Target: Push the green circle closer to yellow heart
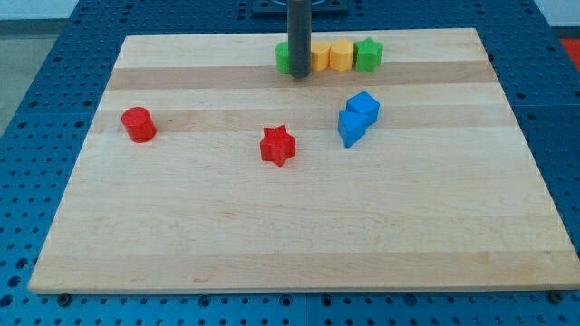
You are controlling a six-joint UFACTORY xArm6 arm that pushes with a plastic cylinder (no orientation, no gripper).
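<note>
The green circle (284, 58) is sitting mostly hidden behind my tip (299, 78), touching the yellow heart (320, 56) on the surface (181, 226); no hand is showing.

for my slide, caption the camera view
My tip meets the green circle beside the yellow heart.

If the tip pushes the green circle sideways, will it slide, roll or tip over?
It will probably slide: the green circle looks low and sits flat on the smooth board, so tipping seems unlikely. It should not roll while it lies on a flat face. My tip partly hides it, and a yellow block sits close on its right, so that block may move too.
</note>
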